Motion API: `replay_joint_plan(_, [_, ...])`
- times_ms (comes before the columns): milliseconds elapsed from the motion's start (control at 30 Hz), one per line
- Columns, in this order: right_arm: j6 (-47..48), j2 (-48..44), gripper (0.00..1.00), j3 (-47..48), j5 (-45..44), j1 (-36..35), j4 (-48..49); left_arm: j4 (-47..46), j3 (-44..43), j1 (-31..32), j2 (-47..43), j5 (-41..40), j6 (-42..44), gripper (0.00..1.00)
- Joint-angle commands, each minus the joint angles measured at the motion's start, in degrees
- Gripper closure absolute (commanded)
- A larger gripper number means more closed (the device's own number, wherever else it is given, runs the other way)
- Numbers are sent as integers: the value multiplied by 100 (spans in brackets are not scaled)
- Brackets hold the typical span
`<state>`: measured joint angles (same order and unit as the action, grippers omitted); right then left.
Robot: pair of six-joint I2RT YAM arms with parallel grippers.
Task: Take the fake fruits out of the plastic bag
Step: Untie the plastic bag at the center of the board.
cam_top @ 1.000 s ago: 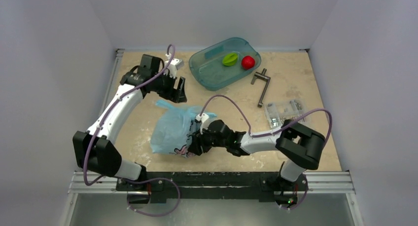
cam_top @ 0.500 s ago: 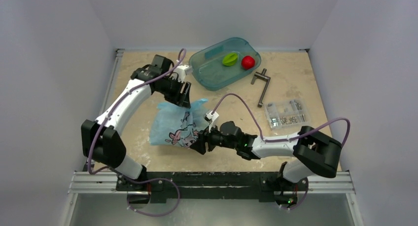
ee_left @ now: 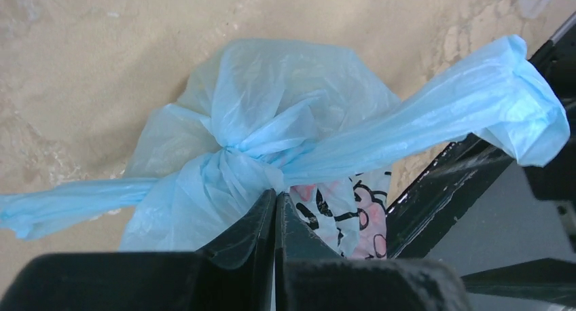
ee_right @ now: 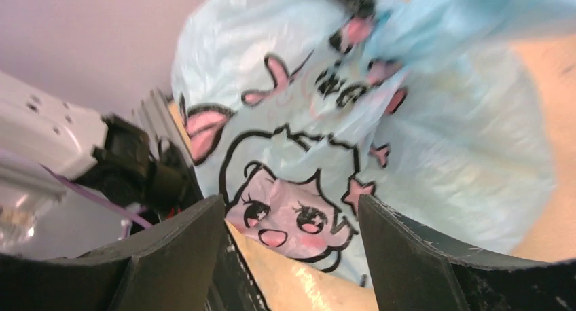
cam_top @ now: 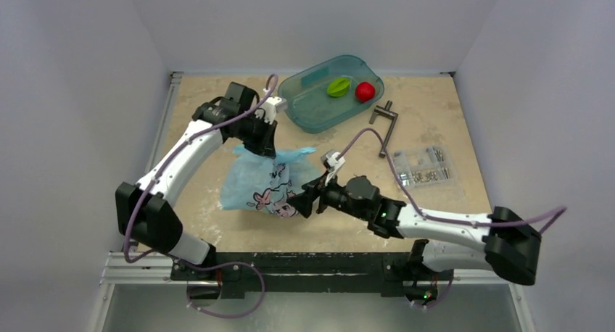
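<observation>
The light-blue plastic bag (cam_top: 255, 181) lies mid-table, tied in a knot (ee_left: 248, 151), with its cartoon girl print (ee_right: 289, 209) facing the right arm. My left gripper (cam_top: 264, 149) is at the bag's far top. Its jaws are shut at the knot (ee_left: 275, 197), pinching thin blue film. My right gripper (cam_top: 302, 204) is raised at the bag's near right side. It stands open (ee_right: 289, 202) just short of the print, with nothing between its fingers. The fake fruits are hidden inside the bag.
A teal tray (cam_top: 308, 111) at the back holds a green ridged fruit (cam_top: 337, 87) and a red round fruit (cam_top: 365, 91). A metal handle (cam_top: 386, 125) and a clear packet of small parts (cam_top: 422, 165) lie at the right.
My left gripper came down onto the bag's knot and shut. My right gripper rose beside the bag and opened wider. The bag turned, showing its print.
</observation>
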<state>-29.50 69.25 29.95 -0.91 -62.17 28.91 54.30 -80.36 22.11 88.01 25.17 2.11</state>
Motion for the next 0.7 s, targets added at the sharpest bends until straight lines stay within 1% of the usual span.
replay_joint_plan(0, [342,-1193,26,30,-1112,172,-679,-765,254,114,-920,460,233,100])
replay_joint_plan(100, [420,-1836,25,107,-1254,603,-1092,-1376,690,279,-1483,511,395,100])
replay_joint_plan(200, [429,-2026,22,443,-727,1307,-1473,-2092,1266,456,-1966,548,593,100])
replay_joint_plan(233, [469,-1952,20,621,-493,1514,-1602,-2269,1440,499,-2085,549,656,100])
replay_joint_plan(300, [523,-1676,20,1030,-191,1761,-1933,-2426,1615,599,-2175,529,796,100])
replay_joint_plan(400, [608,-1095,19,1449,267,1892,-2112,-2429,1687,683,-2145,537,915,100])
replay_joint_plan(433, [604,-914,20,1518,474,1932,-2073,-2388,1671,711,-2119,581,948,100])
replay_joint_plan(500, [474,-620,26,1626,693,1983,-2073,-2331,1662,775,-2095,621,1007,100])
replay_joint_plan(567, [224,-508,32,1528,912,2148,-1812,-2303,1689,848,-2102,557,1081,100])
replay_joint_plan(633, [25,-420,30,1286,1297,2248,-1316,-2265,1691,913,-2104,492,1147,100])
replay_joint_plan(667, [24,-288,29,1274,1496,2253,-1229,-2246,1690,930,-2095,489,1151,100])
